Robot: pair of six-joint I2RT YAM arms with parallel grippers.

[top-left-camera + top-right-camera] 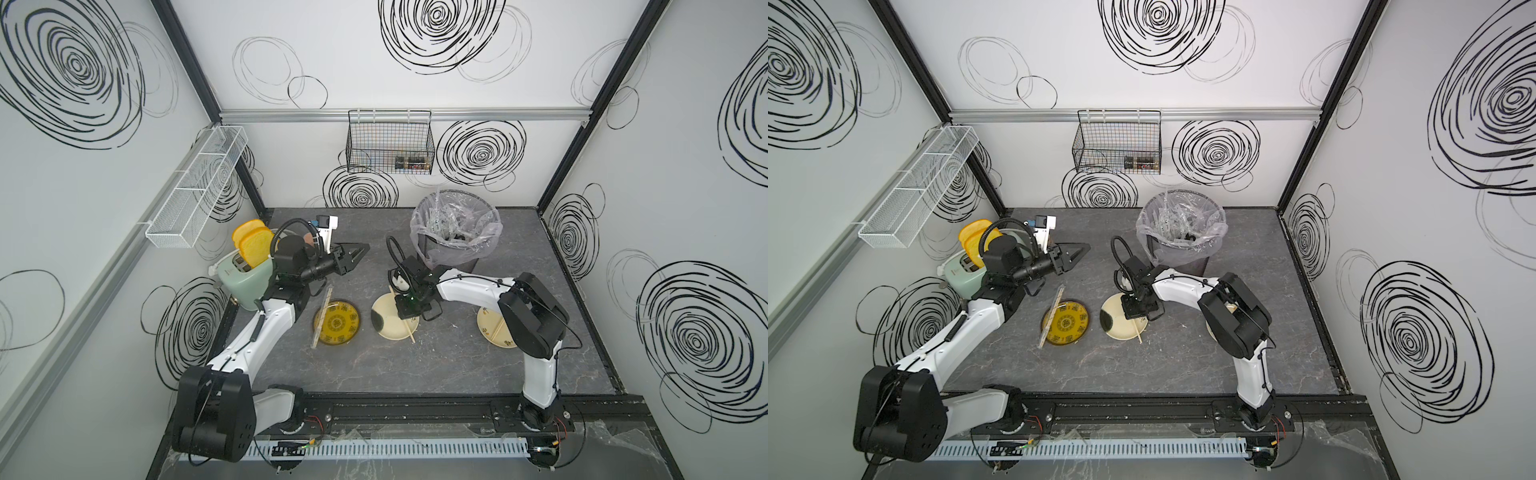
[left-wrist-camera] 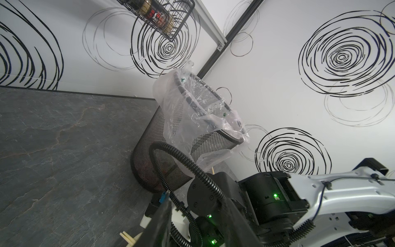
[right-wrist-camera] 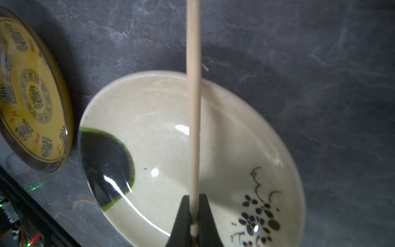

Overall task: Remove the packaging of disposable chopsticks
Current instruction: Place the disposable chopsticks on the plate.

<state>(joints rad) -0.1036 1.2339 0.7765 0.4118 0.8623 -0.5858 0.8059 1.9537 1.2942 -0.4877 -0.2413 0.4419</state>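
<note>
Right gripper (image 3: 194,204): black tapered jaws pinch a bare, pale wooden chopstick pair (image 3: 193,107) over the glossy cream bowl (image 3: 149,100), with the wrist bent downward. Left gripper (image 1: 356,254) points toward 3 o'clock above the slate-grey table (image 1: 415,374); its jaws are partly open. At the bowl's 9 o'clock, a second pair (image 1: 320,322) in its clear sleeve (image 1: 329,293) crosses the yellow plate (image 1: 347,332). The right arm half hides a third plate (image 1: 492,332).

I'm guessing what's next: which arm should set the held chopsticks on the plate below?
Right. The right end effector grips the chopsticks over the cream plate; the left end effector is by the toaster.
</note>
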